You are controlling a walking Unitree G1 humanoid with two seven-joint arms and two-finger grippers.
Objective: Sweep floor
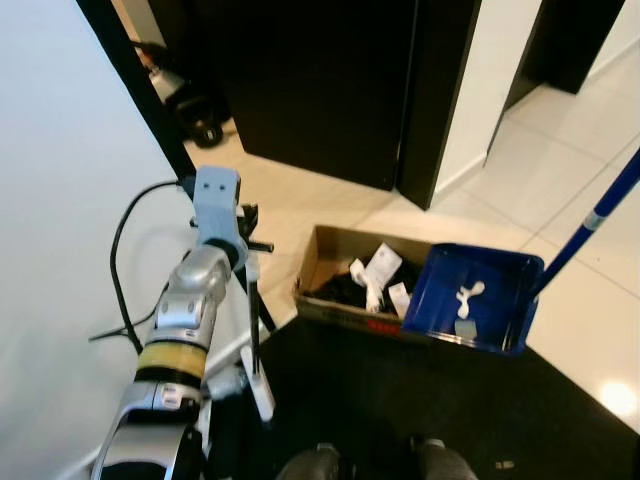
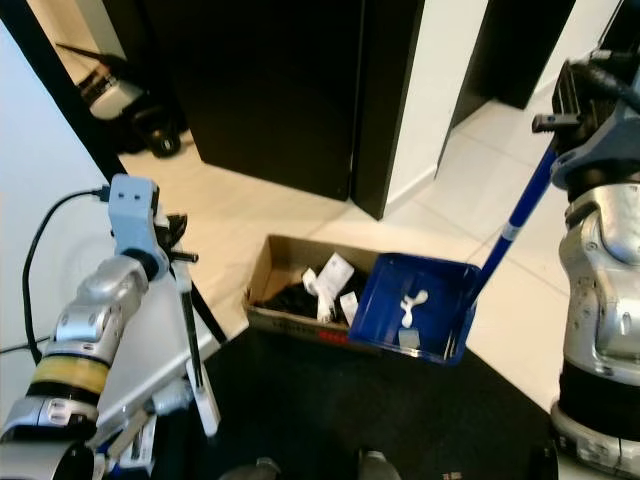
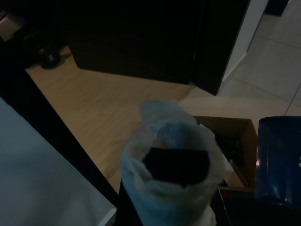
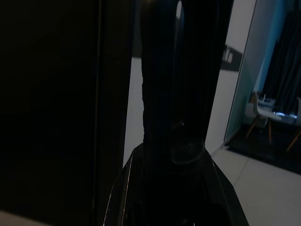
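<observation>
Right eye view: right gripper [image 2: 560, 120] clamps the blue handle [image 2: 520, 215].
Dustpan [image 2: 415, 305]: tilted beside the cardboard box [image 2: 300, 290], scraps inside.
Left gripper [image 2: 175, 262]: holds broom [image 2: 195, 350].
Remaining: judged emptying.

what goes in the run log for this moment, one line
right hand: holds blue dustpan handle | dustpan: tilted at cardboard box, white scraps inside | left hand: on thin broom handle

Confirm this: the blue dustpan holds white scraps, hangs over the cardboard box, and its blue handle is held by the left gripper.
Wrong on one point: the blue dustpan, holding white scraps over the cardboard box, has its blue handle held by the right gripper, not the left, as the right eye view shows.
</observation>
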